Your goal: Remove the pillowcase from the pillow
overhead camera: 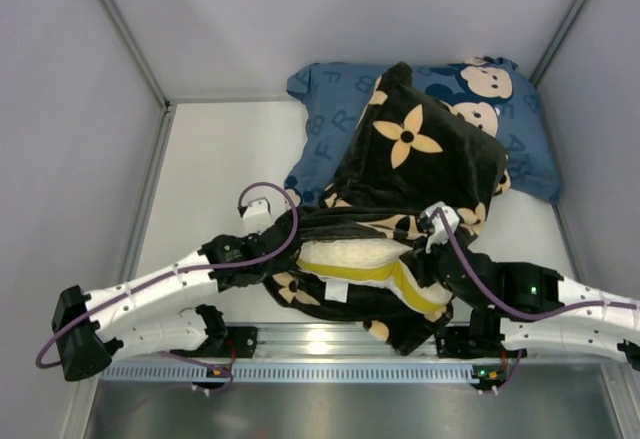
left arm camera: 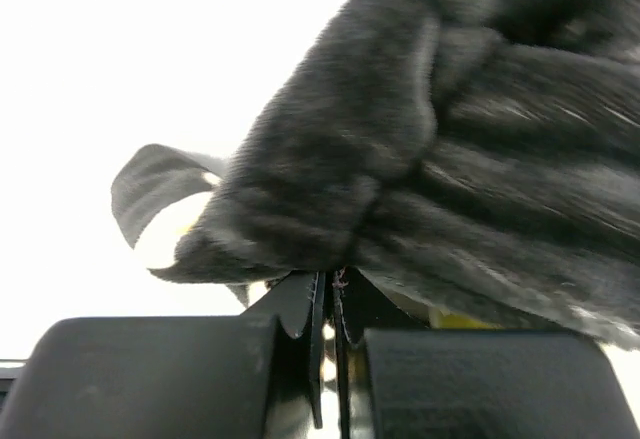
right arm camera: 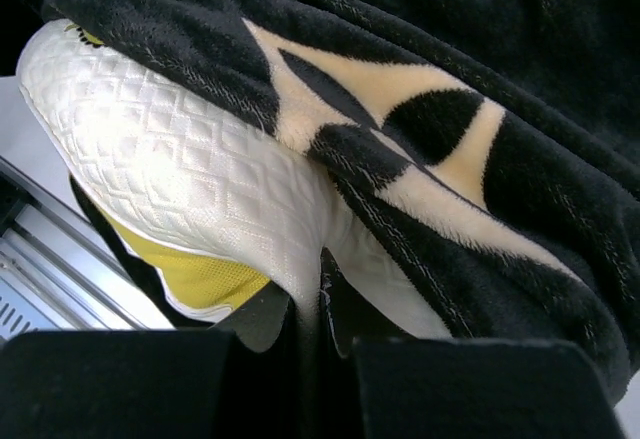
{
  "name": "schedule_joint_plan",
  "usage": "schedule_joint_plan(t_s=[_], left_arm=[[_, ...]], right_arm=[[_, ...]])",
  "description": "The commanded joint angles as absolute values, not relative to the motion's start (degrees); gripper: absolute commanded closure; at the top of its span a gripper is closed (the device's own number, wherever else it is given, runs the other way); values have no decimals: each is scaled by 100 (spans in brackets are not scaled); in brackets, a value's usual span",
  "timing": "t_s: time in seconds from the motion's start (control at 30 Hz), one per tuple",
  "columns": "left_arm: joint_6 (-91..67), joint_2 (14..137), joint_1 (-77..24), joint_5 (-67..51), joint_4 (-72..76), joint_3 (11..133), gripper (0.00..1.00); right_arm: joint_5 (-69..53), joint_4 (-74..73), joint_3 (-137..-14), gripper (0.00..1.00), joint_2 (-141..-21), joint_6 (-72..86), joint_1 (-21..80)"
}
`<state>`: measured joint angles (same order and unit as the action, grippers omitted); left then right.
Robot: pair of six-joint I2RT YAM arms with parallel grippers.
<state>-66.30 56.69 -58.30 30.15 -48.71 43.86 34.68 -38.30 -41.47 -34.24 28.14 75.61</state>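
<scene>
The black pillowcase [overhead camera: 410, 159] with tan flower motifs lies across the table's middle, its open end toward the arms. The cream quilted pillow [overhead camera: 350, 256] with a yellow band sticks out of that open end. My left gripper [overhead camera: 292, 221] is shut on the black pillowcase edge; in the left wrist view its jaws [left arm camera: 328, 289] pinch the dark fabric [left arm camera: 420, 139]. My right gripper [overhead camera: 428, 242] is shut on the pillow; in the right wrist view its jaws [right arm camera: 312, 294] pinch the quilted white cover [right arm camera: 180, 169], with the pillowcase [right arm camera: 450, 119] draped above.
A blue pillow [overhead camera: 520, 129] with cartoon mice and letters lies at the back, partly under the pillowcase. Grey walls enclose the table on three sides. A metal rail [overhead camera: 340, 344] runs along the near edge by the arm bases.
</scene>
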Motion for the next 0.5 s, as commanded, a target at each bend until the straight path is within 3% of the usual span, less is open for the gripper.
schedule_joint_plan(t_s=[0.0,0.2,0.47], left_arm=[[-6461,5888,-5634,3270,-5177,4597,100],[-5839,5924,-5029,3024,-4652,4623,100],[-4633,7010,-3421,988,-3061,4745,100]], right_arm=[[4412,-4042,-4667,100,-3129,2953,7559],[4246,-4140,-4685,100,-3207,2927,7567],[3869,-4026,-4834,100,-3489,2918,7559]])
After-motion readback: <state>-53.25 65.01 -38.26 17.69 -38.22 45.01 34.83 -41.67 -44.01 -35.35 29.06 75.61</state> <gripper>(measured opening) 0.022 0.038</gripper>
